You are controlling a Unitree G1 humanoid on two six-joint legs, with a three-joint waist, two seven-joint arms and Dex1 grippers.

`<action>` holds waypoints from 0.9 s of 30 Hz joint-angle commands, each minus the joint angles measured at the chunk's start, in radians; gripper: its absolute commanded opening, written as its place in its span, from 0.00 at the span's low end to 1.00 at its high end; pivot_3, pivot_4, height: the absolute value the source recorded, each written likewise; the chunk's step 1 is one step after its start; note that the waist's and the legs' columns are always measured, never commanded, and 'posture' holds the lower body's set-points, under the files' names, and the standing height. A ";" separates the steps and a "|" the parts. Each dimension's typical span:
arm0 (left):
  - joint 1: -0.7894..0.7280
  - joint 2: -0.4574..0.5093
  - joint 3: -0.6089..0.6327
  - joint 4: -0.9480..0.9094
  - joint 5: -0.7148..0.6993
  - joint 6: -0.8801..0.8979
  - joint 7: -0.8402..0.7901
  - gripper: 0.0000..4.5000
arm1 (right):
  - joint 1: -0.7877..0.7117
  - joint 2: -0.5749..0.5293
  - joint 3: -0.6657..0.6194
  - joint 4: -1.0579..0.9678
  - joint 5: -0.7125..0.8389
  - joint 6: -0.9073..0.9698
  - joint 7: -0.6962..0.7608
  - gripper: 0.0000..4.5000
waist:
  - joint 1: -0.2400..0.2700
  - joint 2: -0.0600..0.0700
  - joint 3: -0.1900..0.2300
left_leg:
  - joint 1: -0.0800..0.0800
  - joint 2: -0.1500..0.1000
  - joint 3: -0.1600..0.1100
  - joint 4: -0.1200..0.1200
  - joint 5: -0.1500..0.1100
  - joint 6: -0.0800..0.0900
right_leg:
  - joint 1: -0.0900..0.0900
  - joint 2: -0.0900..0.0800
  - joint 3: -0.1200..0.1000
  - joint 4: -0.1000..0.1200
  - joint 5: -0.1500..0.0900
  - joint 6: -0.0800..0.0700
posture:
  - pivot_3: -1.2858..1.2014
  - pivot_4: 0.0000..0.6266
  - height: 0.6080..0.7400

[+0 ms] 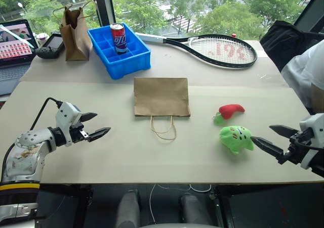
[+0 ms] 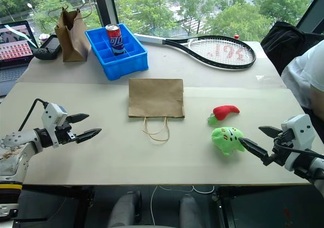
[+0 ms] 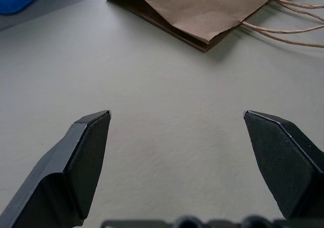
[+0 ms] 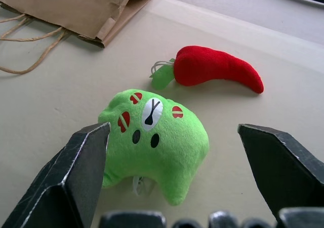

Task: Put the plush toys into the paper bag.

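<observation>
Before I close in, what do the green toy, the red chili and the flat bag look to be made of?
Green toy: soft plush, going by its fuzzy nap and stitched-on face patches. Red chili: similar short-pile fabric, matte, with a green felt-like stem. Flat bag: plain brown kraft paper, matte and creased, with thin twisted handles that look like paper cord.

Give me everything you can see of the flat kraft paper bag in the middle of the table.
The wide light brown kraft paper bag lies folded flat mid-table, plain and unprinted. Its mouth faces the robot, and thin looped paper-cord handles trail onto the tabletop. It looks creased at the bottom fold, unopened and empty. Only the table touches it; both toys and both end effectors are apart from it.
</observation>
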 commanded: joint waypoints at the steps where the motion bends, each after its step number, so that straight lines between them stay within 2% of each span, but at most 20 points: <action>1: -0.048 0.034 0.032 -0.050 -0.108 0.085 -0.081 1.00 | -0.041 -0.037 -0.027 -0.029 0.055 0.027 0.024 1.00 | 0.000 0.000 0.000 | 0.000 0.000 0.000 0.000 0.000 0.000 | 0.000 0.000 0.000 0.000 0.000 0.000 | 0.52 0.24 0.93; 3: -0.142 0.095 -0.012 -0.094 -0.173 0.127 -0.238 1.00 | -0.112 -0.154 -0.034 -0.111 0.204 0.158 0.080 1.00 | -0.001 0.001 0.003 | -0.001 0.000 0.000 0.001 0.000 0.000 | -0.001 0.000 0.000 0.001 0.000 0.000 | 0.52 0.24 0.93; 7: -0.267 0.136 -0.159 -0.093 -0.110 0.066 -0.405 1.00 | -0.274 -0.284 0.045 -0.190 0.391 0.291 0.077 1.00 | 0.000 0.002 0.003 | -0.001 0.000 -0.001 0.001 0.000 -0.001 | -0.003 0.001 0.000 0.002 0.002 0.000 | 0.52 0.24 0.93; 10: -0.373 0.094 -0.243 -0.056 -0.074 0.022 -0.456 1.00 | -0.373 -0.316 0.144 -0.236 0.440 0.326 0.036 1.00 | 0.000 0.002 0.002 | 0.005 0.000 -0.003 0.000 0.000 0.000 | 0.007 0.002 0.000 -0.003 0.001 -0.001 | 0.52 0.24 0.93; 13: -0.449 0.041 -0.320 -0.012 -0.016 -0.048 -0.489 1.00 | -0.432 -0.317 0.244 -0.272 0.424 0.342 -0.011 1.00 | 0.005 0.001 0.003 | -0.001 0.000 -0.005 0.002 0.001 0.002 | 0.004 0.003 0.000 -0.003 0.000 0.000 | 0.52 0.24 0.93; 14: -0.471 0.012 -0.359 0.016 0.026 -0.100 -0.495 1.00 | -0.436 -0.313 0.274 -0.283 0.401 0.339 -0.022 1.00 | 0.007 0.001 0.003 | -0.003 0.000 -0.005 0.003 0.004 0.007 | 0.002 0.003 0.000 -0.003 0.000 0.000 | 0.52 0.24 0.93; 18: -0.521 -0.104 -0.465 0.143 0.167 -0.268 -0.449 1.00 | -0.419 -0.285 0.320 -0.303 0.349 0.327 -0.069 1.00 | 0.018 0.001 0.003 | -0.004 -0.001 -0.007 0.004 0.005 0.008 | 0.002 0.004 0.000 -0.002 0.000 0.001 | 0.52 0.24 0.93; 27: -0.606 -0.228 -0.520 0.431 0.308 -0.475 -0.397 1.00 | -0.171 -0.264 0.172 -0.352 0.267 0.323 -0.075 1.00 | 0.022 0.001 0.003 | -0.012 -0.001 -0.010 0.008 0.006 0.010 | -0.006 0.007 0.000 0.003 0.004 0.008 | 0.52 0.24 0.93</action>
